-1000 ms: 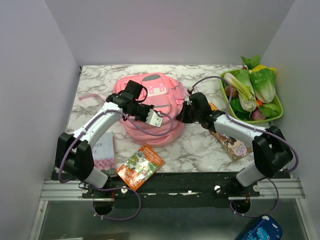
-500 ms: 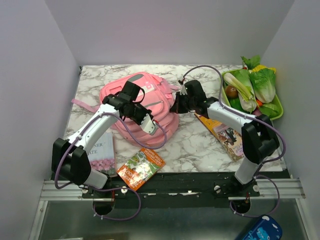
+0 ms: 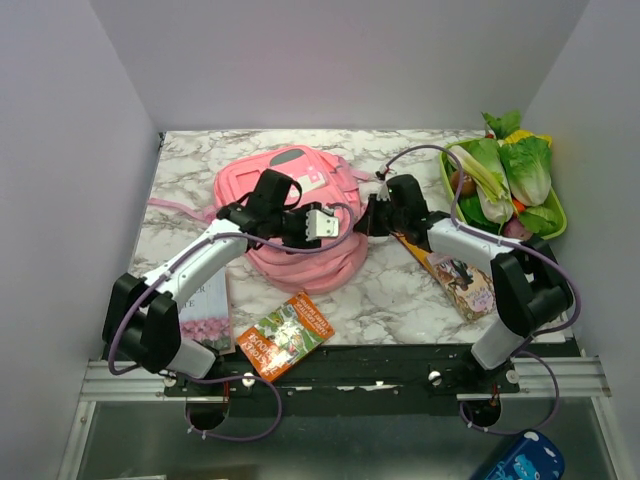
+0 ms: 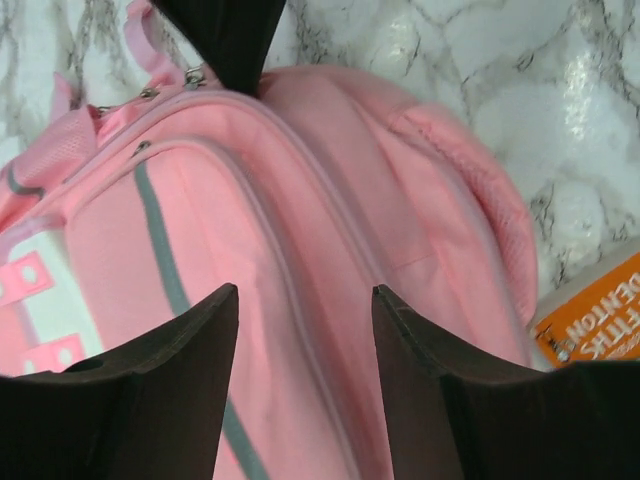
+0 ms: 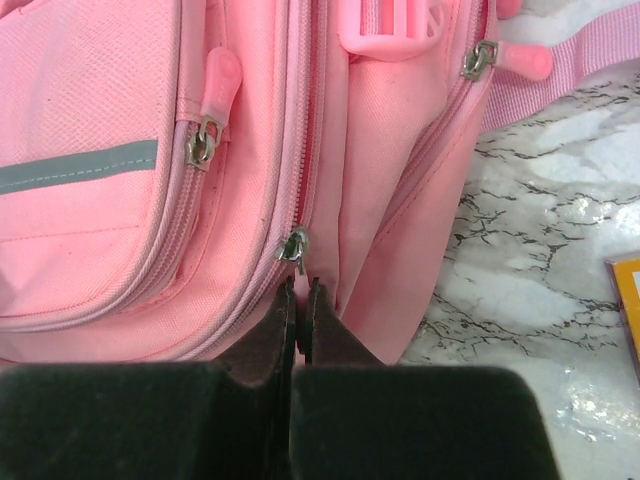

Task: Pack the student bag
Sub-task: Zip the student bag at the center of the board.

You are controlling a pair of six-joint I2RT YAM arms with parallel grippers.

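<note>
The student bag (image 3: 290, 205) is a big pink backpack with grey-green stripes, lying flat in the middle of the marble table. My left gripper (image 3: 330, 224) hovers open just above the student bag's (image 4: 330, 230) front panel, and nothing lies between its fingers (image 4: 180, 380). My right gripper (image 3: 368, 218) is at the bag's right edge. In the right wrist view its jaws (image 5: 301, 290) are shut on the pink pull tab of a zip, just below the metal slider (image 5: 295, 245). That zip looks open above the slider.
An orange book (image 3: 283, 332) and a white flowered book (image 3: 207, 305) lie near the front left edge. Another book (image 3: 455, 270) lies under my right arm. A green tray (image 3: 548, 236) of vegetables stands at the back right. A blue case (image 3: 525, 460) lies below the table's front edge.
My left gripper has opened, let go of the bag and swung right. The bag has shifted right, and my right gripper has moved with it, still shut on the zip pull.
</note>
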